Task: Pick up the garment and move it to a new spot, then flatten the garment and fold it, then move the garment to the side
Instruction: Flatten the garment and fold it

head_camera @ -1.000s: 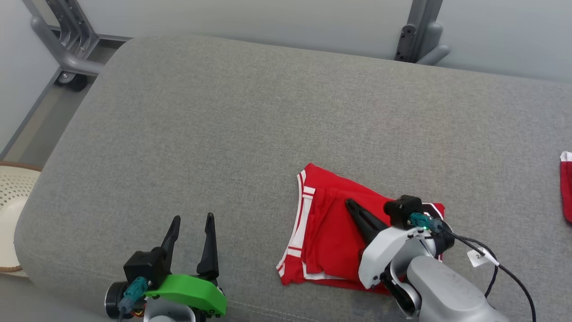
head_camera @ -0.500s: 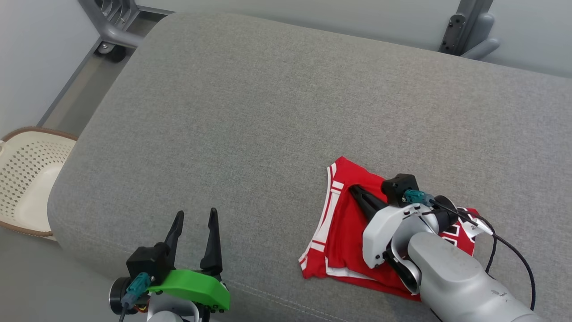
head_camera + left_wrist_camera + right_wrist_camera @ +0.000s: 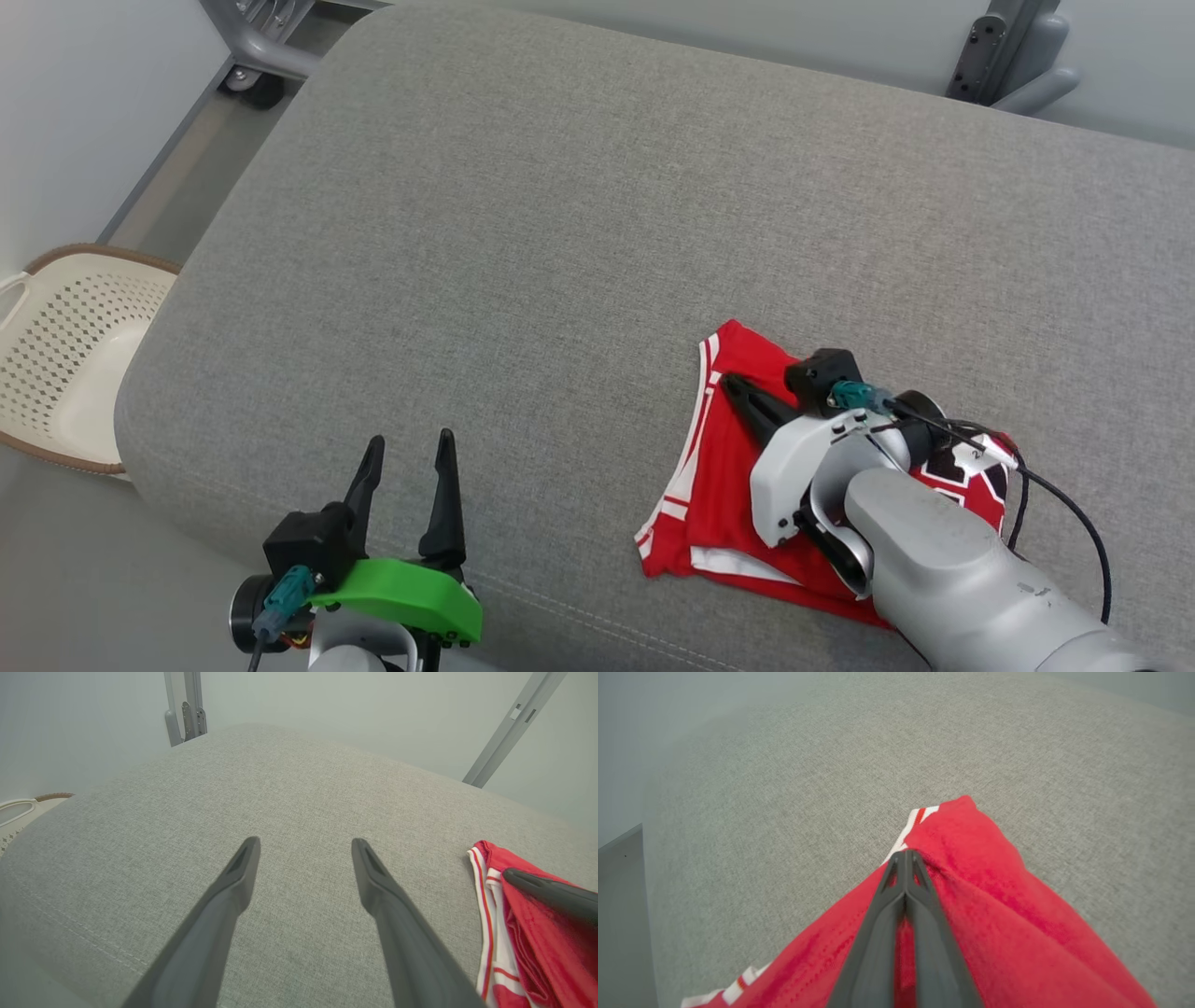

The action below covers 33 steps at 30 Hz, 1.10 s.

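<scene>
A folded red jersey lies on the grey cushion (image 3: 523, 233), near its front edge. Right gripper (image 3: 733, 383) is pressed together, sliding over the fabric; drag low and slowly so the folds likely hold. Left gripper (image 3: 409, 443) hovers spread (empty). The right wrist view shows the shut fingers on top of the fabric; the head view adds the laundry basket (image 3: 65, 345)
</scene>
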Available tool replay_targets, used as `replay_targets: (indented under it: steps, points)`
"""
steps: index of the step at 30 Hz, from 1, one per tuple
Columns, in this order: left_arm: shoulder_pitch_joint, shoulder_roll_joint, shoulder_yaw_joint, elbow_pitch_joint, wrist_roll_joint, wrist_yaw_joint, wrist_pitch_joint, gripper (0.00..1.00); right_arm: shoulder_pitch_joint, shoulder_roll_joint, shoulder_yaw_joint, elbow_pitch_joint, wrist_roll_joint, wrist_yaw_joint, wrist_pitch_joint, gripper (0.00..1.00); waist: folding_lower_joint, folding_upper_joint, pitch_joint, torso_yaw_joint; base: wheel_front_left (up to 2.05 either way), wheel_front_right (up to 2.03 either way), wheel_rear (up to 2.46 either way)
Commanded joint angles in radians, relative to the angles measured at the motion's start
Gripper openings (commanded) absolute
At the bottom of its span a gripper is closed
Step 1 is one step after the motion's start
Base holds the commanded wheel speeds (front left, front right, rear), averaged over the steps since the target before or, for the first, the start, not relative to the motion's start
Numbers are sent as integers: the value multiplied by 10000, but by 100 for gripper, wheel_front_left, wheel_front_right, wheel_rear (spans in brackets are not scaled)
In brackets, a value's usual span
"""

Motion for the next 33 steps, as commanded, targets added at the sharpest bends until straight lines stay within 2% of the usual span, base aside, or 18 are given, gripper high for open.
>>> replay_targets:
  steps: [1, 10, 14, 15, 17, 18, 20, 21, 25, 33]
  points:
    - [-149, -46, 61, 27, 55, -56, -29, 100, -221, 7, -150, 113, 141, -4, -27, 0, 0, 0, 9, -37, 0, 0, 0]
    - [-213, -81, 141, 122, 154, -115, -30, 100, -323, 260, 258, 44, 529, -4, -28, 0, 0, 0, -42, -190, 0, 0, 0]
    - [-138, -80, 240, 114, 225, -127, -28, 100, -459, 166, -69, -441, 476, -4, -28, 0, 0, 0, -170, -420, 0, 0, 0]
    - [-117, -79, 258, 105, 254, -134, -30, 100, -444, 126, -256, -620, 402, -4, -28, 21, 0, 0, -215, -493, 0, 0, 0]
    - [-84, -76, 281, 75, 299, -156, -28, 100, -309, 60, -685, -1010, 190, -4, -28, 45, 0, 0, -318, -675, 0, 0, 0]
    - [-72, -76, 292, 58, 328, -166, -28, 100, -191, 16, -950, -1227, 63, -4, -29, 53, 0, 0, -379, -785, 0, 0, 0]
    - [-90, -77, 258, 30, 413, -215, -25, 100, 70, -95, -1558, -1696, -330, -4, -29, 97, 0, 0, -497, -985, 0, 0, 0]
    - [-111, -73, 249, 13, 432, -232, -16, 100, 232, -122, -1880, -1946, -531, -4, -29, 100, 0, 0, -562, -1100, 0, 0, 0]
    - [-272, -51, 141, -12, 590, -303, -16, 100, 1090, -149, -3422, -3020, -1478, -4, -29, 100, 0, 0, -823, -1569, 0, 0, 0]
    - [-470, 78, 58, 92, 874, -322, -16, 100, 3413, 200, -6339, -5302, -3136, -4, -29, 100, 0, 0, -1328, -2402, 0, 0, 0]
